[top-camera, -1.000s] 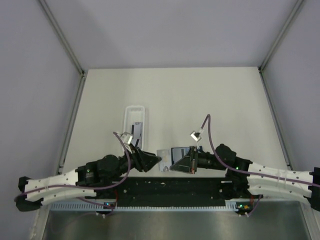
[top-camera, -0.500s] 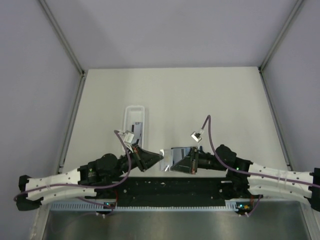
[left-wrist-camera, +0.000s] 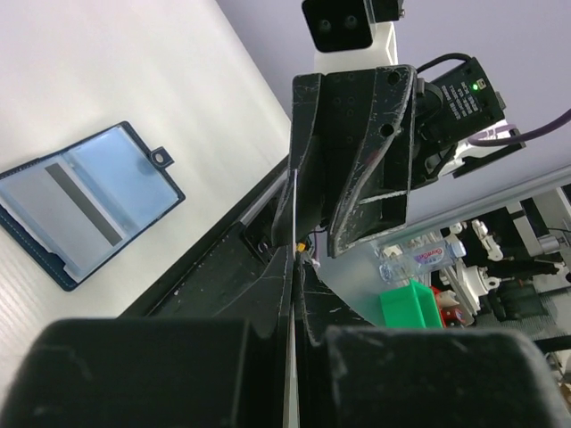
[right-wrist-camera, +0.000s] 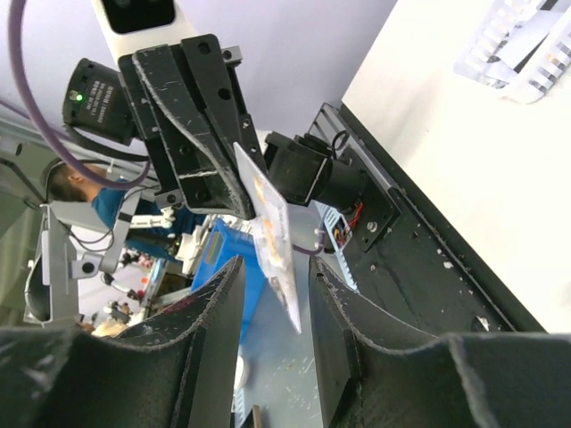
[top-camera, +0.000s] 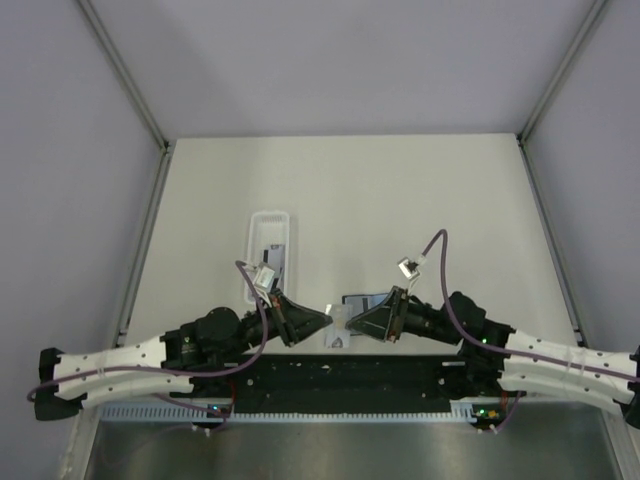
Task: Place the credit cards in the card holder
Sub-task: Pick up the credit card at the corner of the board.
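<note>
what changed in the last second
The left gripper moved right toward the middle, with a card clamped in it. The right gripper let go of the card, pulled back a little rightward and now faces the left one, its open fingers either side of the card's free end. The wallet stays open on the table, and the tray has not moved.
</note>
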